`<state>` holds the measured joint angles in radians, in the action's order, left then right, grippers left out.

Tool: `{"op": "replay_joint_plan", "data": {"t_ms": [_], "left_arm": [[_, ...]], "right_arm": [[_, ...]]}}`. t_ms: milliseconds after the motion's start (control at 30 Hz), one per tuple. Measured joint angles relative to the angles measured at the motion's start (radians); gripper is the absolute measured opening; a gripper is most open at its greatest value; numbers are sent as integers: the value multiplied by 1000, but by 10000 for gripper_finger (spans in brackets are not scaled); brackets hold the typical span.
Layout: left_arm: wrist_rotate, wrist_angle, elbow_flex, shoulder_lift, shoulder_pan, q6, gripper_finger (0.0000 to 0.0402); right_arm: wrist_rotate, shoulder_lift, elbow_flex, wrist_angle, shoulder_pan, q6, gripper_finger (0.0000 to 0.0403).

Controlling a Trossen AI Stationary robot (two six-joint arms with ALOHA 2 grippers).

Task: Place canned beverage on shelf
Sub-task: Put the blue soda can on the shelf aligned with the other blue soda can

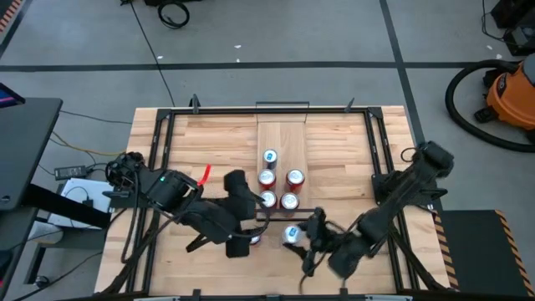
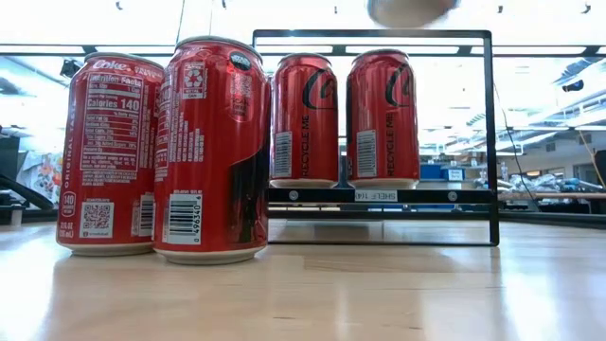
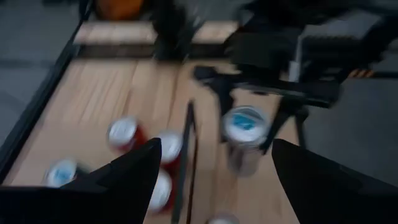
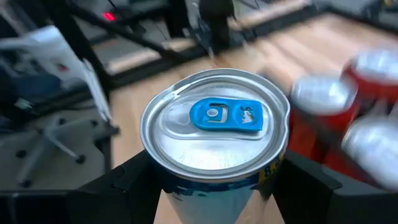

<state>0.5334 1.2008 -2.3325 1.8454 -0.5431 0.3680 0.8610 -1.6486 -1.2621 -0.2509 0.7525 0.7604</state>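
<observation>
A silver can with a blue tab (image 4: 214, 134) sits between the fingers of my right gripper (image 1: 298, 237), in front of the near end of the shelf (image 1: 282, 138). Its base (image 2: 412, 9) shows high above the tabletop in the low view. The shelf is a narrow light-wood board with black wire rails. It carries several red cans (image 1: 267, 177) and one blue-tab can (image 1: 269, 156), all standing on their bases. My left gripper (image 1: 244, 242) hovers open to the left of the held can, looking at it (image 3: 244, 127), with nothing between its fingers. My right gripper pinches the silver can's side wall just below the top rim (image 4: 155, 177), one finger on each of two opposite sides. The fingers come slanting slightly down from the table's near right. The can stands upright in the hold, lifted clear of the table.
Two red cans (image 2: 204, 152) stand on the tabletop at the low view's left, in front of the shelf's wire rail (image 2: 492, 142). A black frame (image 1: 159, 142) borders the wooden table. An orange vacuum (image 1: 510, 92) stands on the floor at the far right.
</observation>
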Motion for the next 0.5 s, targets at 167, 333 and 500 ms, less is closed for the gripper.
{"op": "replay_joint_plan", "data": {"t_ms": [167,333,500], "left_arm": [[1,-132,0,-6,13,-152,318],[-4,-146,0,-25,74,-275,318],[-98,-122,0,-54,167,-436,318]], "right_arm": [[-7,177,-1,-33,-22,-157,261],[-20,290,-1,-88,-129,-297,261],[-210,343,-1,-104,-324,-406,261]]}}
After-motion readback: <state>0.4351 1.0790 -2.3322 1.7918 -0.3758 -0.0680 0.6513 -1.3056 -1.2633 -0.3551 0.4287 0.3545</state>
